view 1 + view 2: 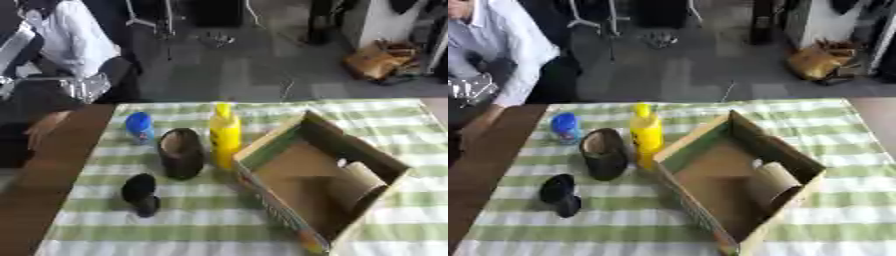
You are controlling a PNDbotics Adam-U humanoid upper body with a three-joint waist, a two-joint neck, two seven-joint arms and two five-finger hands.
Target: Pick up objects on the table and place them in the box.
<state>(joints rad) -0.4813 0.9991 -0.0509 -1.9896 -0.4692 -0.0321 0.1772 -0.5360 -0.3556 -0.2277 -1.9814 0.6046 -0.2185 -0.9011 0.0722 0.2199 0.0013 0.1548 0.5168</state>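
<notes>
The left hand is seen at the left edge of both views; the right hand is not seen in either view, so its state cannot be told. The open brown cardboard box (328, 182) is set on the green-striped tabletop (210, 235), within reach of the yellow plastic bottle (225, 134), dark cylindrical container (181, 153), blue-capped bottle (139, 126) and small black object (140, 193), perhaps a cup. No writing can be read.

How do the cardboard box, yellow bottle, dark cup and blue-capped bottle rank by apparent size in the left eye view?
1. cardboard box
2. yellow bottle and dark cup: too alike to rank
3. blue-capped bottle, which stands farther back

No text, label or number can be read anywhere.
</notes>
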